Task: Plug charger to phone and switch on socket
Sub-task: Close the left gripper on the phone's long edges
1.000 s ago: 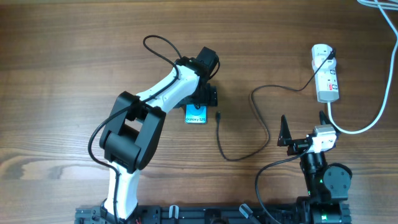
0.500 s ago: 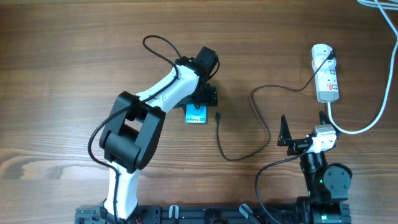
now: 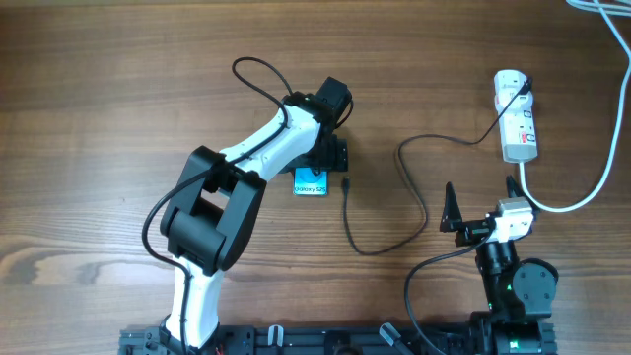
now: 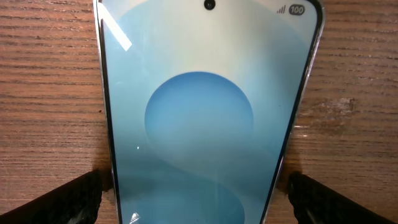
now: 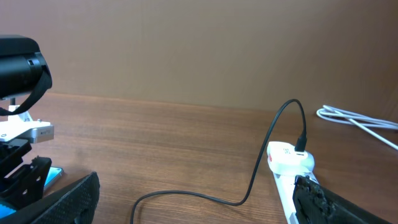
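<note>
The phone [image 3: 311, 182] lies flat on the wooden table, its teal-and-white screen up; it fills the left wrist view [image 4: 205, 106]. My left gripper [image 3: 322, 163] is over its far end, open. Its fingertips [image 4: 65, 199] stand one on each side of the phone's long edges, with a small gap at each. The charger, a thin black cable [image 3: 419, 197], runs from the white socket [image 3: 518, 118] in a loop, and its connector [image 3: 347, 184] lies just right of the phone. My right gripper [image 3: 481, 199] is open and empty, near the front right, apart from the cable [image 5: 261, 168] and the socket [image 5: 289, 158].
A thick white cord [image 3: 592, 192] curves from the socket toward the right edge and back corner; it also shows in the right wrist view [image 5: 360, 118]. The left arm [image 3: 246, 168] stretches diagonally over the table's middle. A brown wall [image 5: 199, 50] stands behind the table.
My left arm has shifted slightly to the right over the phone. The phone, the cable and the right arm have not moved.
</note>
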